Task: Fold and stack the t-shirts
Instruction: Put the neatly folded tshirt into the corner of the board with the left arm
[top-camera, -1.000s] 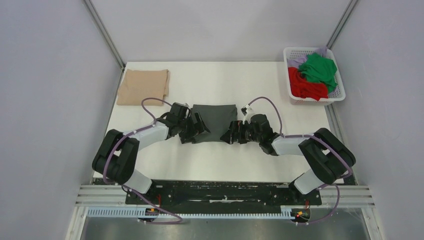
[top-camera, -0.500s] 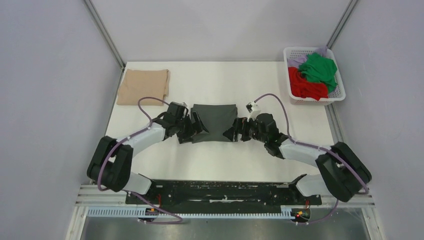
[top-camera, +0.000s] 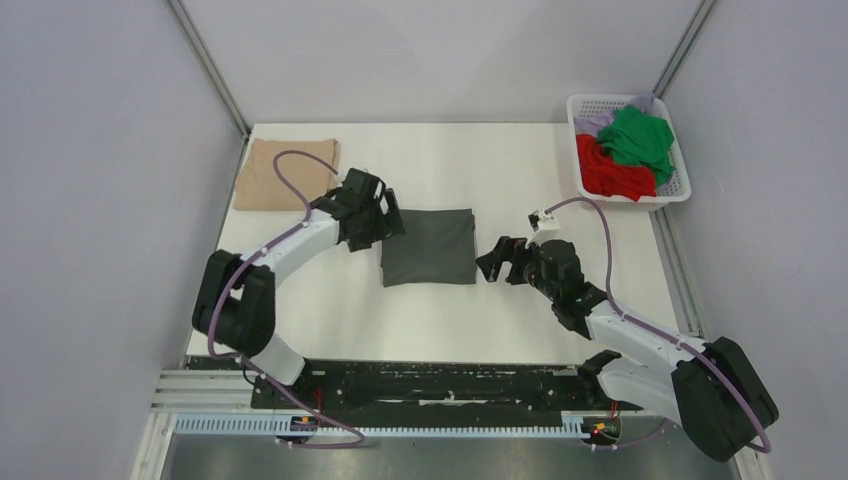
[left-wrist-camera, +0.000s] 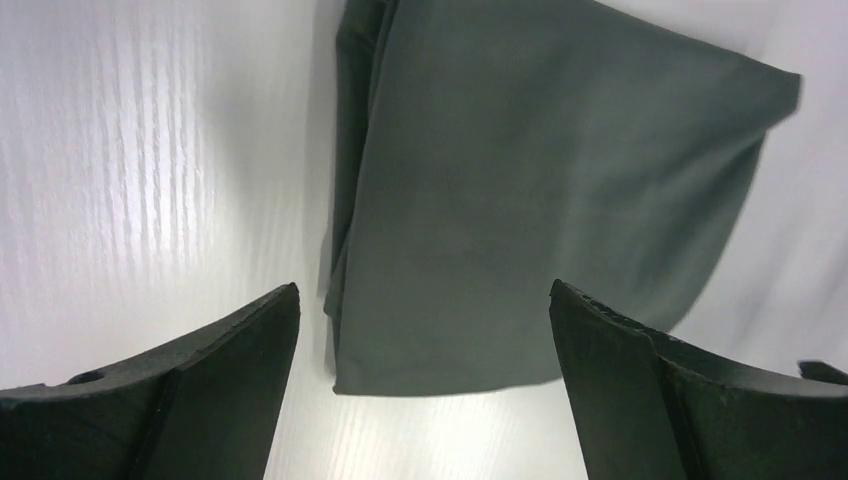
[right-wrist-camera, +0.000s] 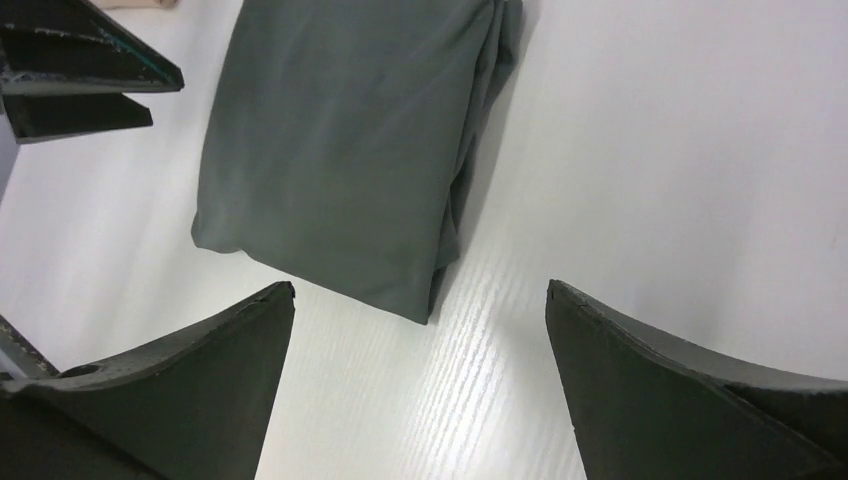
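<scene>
A folded dark grey t-shirt lies flat in the middle of the white table; it also shows in the left wrist view and the right wrist view. A folded tan t-shirt lies at the back left. My left gripper is open and empty, just off the grey shirt's back left corner. My right gripper is open and empty, a little to the right of the shirt's front right corner. In each wrist view both fingers stand wide apart.
A white basket at the back right holds crumpled red, green and pale purple shirts. Grey walls close in the left, right and back sides. A black rail runs along the near edge by the arm bases.
Both grippers have let go of the grey shirt's sides and pulled away: the left one back and left, the right one out to the right. The shirt now lies flat.
</scene>
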